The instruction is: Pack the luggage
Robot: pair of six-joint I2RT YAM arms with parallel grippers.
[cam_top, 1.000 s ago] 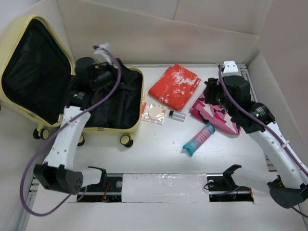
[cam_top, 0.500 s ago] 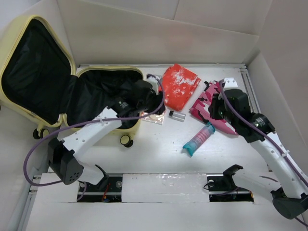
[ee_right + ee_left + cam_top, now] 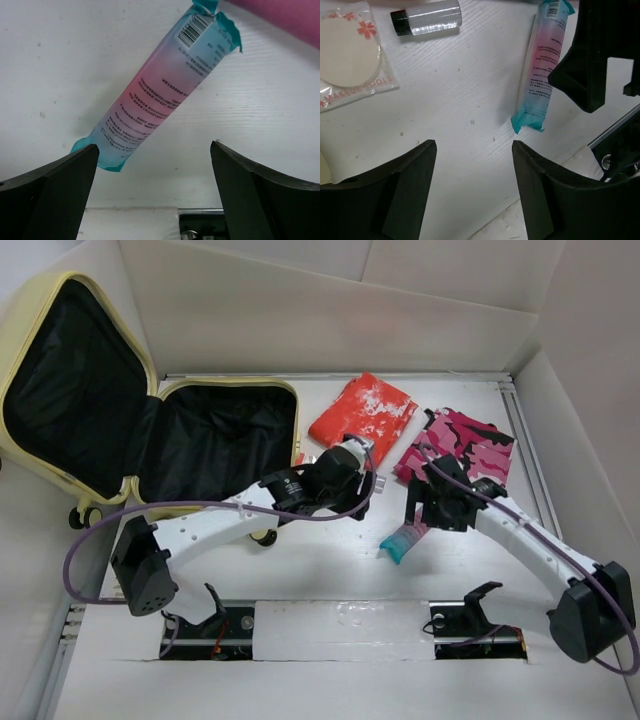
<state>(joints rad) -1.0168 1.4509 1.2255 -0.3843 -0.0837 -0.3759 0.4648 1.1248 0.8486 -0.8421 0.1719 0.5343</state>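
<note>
Upper left of the top view: a pale yellow suitcase (image 3: 75, 390), wide open. Lid (image 3: 20, 335) tipped up by the left wall, black cloth showing inside. Bottom half flat on the white bench (image 3: 330, 570), just right of the lid, black inside too. Small wheels (image 3: 263, 536) along its lower edge.

Middle of the top view: left fingers (image 3: 352, 485), just right of the suitcase, pointing down at the bench. Partly open, with only bare bench in the gap. Holding nothing.

At the top of the left wrist view, a small clear bottle (image 3: 426, 22) with a black cap, lying on its side. At the upper left there, a flat see-through pack (image 3: 350, 55) with a round pale sponge inside. Both on the bench, apart from the tips.

Right of middle in the top view: right fingers (image 3: 420, 518), over a long pink and blue-green packet (image 3: 160, 85). Spread very wide. In the right wrist view, packet flat on the bench, slanting from upper right to lower left, its lower end close to the tip at the lower left. Not squeezed, nothing gripped.

Top middle of the top view: a red bag (image 3: 363, 420) with white marks. To its right, a pink patterned cloth (image 3: 462, 445), just above the right fingers. Both on the bench, outside the suitcase, same as the bottle, pack and packet.
</note>
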